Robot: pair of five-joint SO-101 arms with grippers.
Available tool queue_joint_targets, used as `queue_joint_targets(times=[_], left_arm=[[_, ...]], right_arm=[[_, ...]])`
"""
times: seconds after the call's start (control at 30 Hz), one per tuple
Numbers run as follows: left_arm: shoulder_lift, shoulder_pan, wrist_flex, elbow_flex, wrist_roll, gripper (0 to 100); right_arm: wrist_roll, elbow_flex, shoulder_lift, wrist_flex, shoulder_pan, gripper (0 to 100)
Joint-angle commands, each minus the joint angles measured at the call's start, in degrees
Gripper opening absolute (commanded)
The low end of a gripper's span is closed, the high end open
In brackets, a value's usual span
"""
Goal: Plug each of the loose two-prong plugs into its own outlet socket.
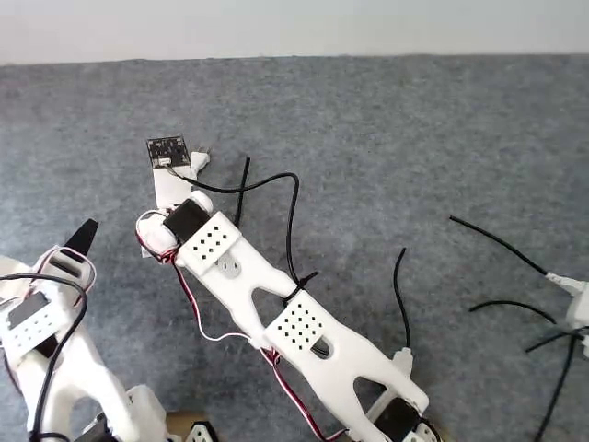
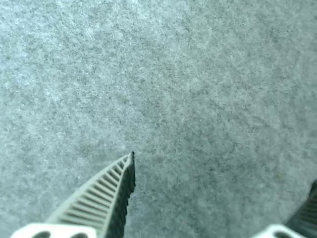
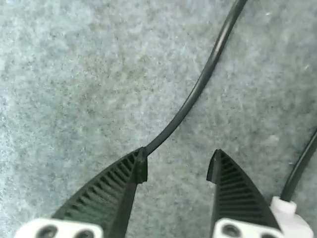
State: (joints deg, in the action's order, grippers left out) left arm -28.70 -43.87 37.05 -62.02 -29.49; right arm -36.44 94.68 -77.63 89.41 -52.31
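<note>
The right claw is held released, its two ribbed fingers spread just above the counter. A black cord is met by the tip of one finger and is not gripped; from there it runs away across the grey covering. A white plug with its own dark lead is seen just beside the other finger.

The left claw is likewise held released, its fingers wide apart over the grey covering, with nothing between them.

In the high view a second white plug is found beside the right arm's base, its cord curving away from the arm. A white fitting with several black cords lies at the counter's right edge, well apart from both arms; whether it is a plug or a socket cannot be told.

The counter is covered in a speckled grey felt. Its far edge is met by a pale wall.
</note>
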Motion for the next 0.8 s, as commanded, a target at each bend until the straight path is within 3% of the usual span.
queue_joint_targets(times=[0.0,0.77], left_arm=[[0.1,0.4,-1.4,2.2,0.6,49],[0.1,1.0,-4.1,0.9,3.2,49]], right_arm=[[-0.7,1.7,6.5,-0.6,-0.2,21.3],[-5.7,1.5,2.5,0.7,0.3,21.2]])
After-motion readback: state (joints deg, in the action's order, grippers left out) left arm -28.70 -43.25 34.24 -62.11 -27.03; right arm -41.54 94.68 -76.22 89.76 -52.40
